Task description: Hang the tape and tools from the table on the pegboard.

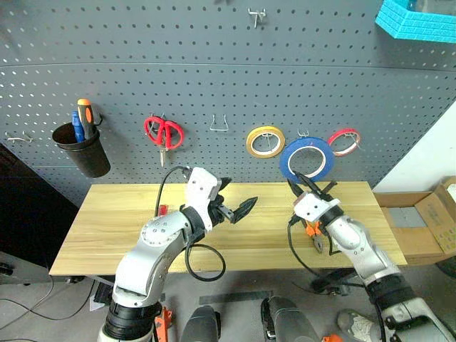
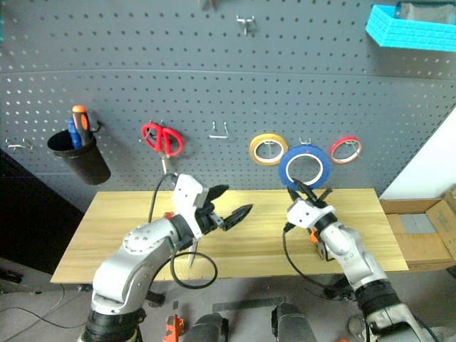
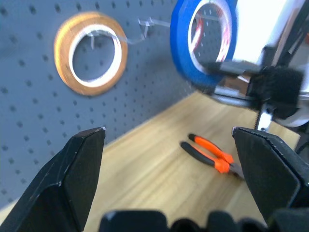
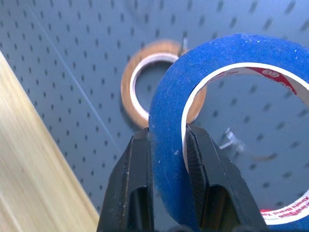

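The blue tape [image 1: 287, 162] is held up against the pegboard [image 1: 214, 57], between the yellow roll and the red roll. My right gripper [image 4: 166, 133] is shut on its lower rim. A bare metal hook [image 4: 231, 140] sticks out of the board behind the ring. The orange-and-black pliers [image 3: 212, 153] lie on the table [image 1: 114, 228] under my right arm. My left gripper [image 1: 239, 196] hovers open and empty over the middle of the table, pointing towards the right arm. A small red handle [image 1: 162, 210] peeks out beside my left arm.
On the pegboard hang a yellow roll [image 1: 265, 141], a red roll [image 1: 345, 142], red-handled scissors [image 1: 164, 132], an empty hook [image 1: 219, 125] and a black cup [image 1: 80, 149] with screwdrivers. A turquoise bin [image 1: 417, 20] sits high on the right. A cardboard box [image 1: 427, 221] stands beside the table's right end.
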`<state>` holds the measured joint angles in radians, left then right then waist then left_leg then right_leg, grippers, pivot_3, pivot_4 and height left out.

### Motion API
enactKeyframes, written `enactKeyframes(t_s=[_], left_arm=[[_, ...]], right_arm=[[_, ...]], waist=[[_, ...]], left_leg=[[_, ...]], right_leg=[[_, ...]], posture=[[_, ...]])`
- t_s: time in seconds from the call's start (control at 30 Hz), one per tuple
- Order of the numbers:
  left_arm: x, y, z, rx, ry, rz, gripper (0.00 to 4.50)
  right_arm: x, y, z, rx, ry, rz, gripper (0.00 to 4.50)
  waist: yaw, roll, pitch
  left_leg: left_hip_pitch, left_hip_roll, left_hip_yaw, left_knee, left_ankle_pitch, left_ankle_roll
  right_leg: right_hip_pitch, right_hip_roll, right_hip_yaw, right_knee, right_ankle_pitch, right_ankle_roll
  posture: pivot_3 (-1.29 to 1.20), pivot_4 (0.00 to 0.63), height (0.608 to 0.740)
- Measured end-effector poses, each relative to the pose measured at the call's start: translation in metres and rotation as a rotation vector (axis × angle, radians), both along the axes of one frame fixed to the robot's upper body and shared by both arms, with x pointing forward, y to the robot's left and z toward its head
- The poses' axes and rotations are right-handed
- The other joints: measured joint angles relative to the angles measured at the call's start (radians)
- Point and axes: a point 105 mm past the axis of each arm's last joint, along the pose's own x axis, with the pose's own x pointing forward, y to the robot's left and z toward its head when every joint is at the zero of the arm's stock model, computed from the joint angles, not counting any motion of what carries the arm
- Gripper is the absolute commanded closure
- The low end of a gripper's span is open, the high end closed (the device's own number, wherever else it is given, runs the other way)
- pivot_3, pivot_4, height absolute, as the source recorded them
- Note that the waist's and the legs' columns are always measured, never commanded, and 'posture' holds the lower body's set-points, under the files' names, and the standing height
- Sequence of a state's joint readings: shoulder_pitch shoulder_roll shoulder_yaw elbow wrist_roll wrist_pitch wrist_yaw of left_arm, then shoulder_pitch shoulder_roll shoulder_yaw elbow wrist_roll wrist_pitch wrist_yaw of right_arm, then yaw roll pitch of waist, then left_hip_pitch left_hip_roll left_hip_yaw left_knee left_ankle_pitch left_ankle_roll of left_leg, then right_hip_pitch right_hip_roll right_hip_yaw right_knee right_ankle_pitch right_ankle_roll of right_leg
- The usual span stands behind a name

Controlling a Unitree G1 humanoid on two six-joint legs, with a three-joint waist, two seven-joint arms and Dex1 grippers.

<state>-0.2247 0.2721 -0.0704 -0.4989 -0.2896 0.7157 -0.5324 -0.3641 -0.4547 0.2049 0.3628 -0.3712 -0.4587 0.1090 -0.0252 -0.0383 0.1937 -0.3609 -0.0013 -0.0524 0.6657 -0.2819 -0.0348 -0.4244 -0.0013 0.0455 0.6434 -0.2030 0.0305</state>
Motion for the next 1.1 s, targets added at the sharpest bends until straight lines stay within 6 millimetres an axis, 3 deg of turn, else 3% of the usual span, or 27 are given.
enactKeyframes(t_s=[0.33, 0.47, 0.73, 0.9, 1.1], left_arm=[[0.005, -0.013, 0.007, 0.002, -0.019, -0.031, 0.0], [0.008, -0.014, 0.007, 0.002, -0.017, -0.036, 0.0], [0.01, -0.014, 0.005, 0.024, -0.011, -0.044, 0.0], [0.002, -0.013, -0.011, 0.079, 0.015, -0.074, 0.0], [-0.014, -0.01, -0.049, 0.188, 0.064, -0.166, 0.0]], right_arm=[[0.033, -0.021, 0.018, 0.134, 0.092, -0.028, 4.1], [0.032, -0.012, 0.009, 0.192, 0.179, 0.012, 2.8], [0.017, -0.014, -0.012, 0.222, 0.267, 0.007, 0.03], [-0.005, -0.013, -0.036, 0.294, 0.375, -0.042, 0.01], [-0.023, -0.024, -0.078, 0.485, 0.709, -0.299, 0.01]], waist=[[0.002, 0.001, -0.002], [0.0, 0.002, -0.004], [0.0, 0.003, -0.006], [-0.003, 0.003, -0.006], [-0.005, 0.008, -0.002]], left_leg=[[0.0, 0.0, -0.001, -0.001, 0.0, 0.0], [0.001, 0.0, -0.001, -0.001, 0.0, 0.0], [0.002, -0.001, -0.001, 0.0, 0.0, 0.0], [0.001, 0.0, -0.001, -0.001, 0.0, 0.0], [0.002, 0.0, 0.0, 0.0, 0.001, 0.001]], right_leg=[[-0.001, 0.0, -0.001, 0.001, 0.002, -0.003], [-0.001, -0.001, 0.0, 0.001, 0.002, -0.004], [-0.001, -0.001, 0.0, 0.001, 0.002, -0.003], [-0.001, -0.001, 0.0, 0.002, 0.0, -0.001], [-0.001, -0.001, 0.0, 0.003, -0.004, -0.007]], posture=[[0.08, 0.082, 0.74], [0.07, 0.086, 0.74], [0.05, 0.109, 0.74], [0.03, 0.15, 0.74], [0.0, 0.207, 0.74]])
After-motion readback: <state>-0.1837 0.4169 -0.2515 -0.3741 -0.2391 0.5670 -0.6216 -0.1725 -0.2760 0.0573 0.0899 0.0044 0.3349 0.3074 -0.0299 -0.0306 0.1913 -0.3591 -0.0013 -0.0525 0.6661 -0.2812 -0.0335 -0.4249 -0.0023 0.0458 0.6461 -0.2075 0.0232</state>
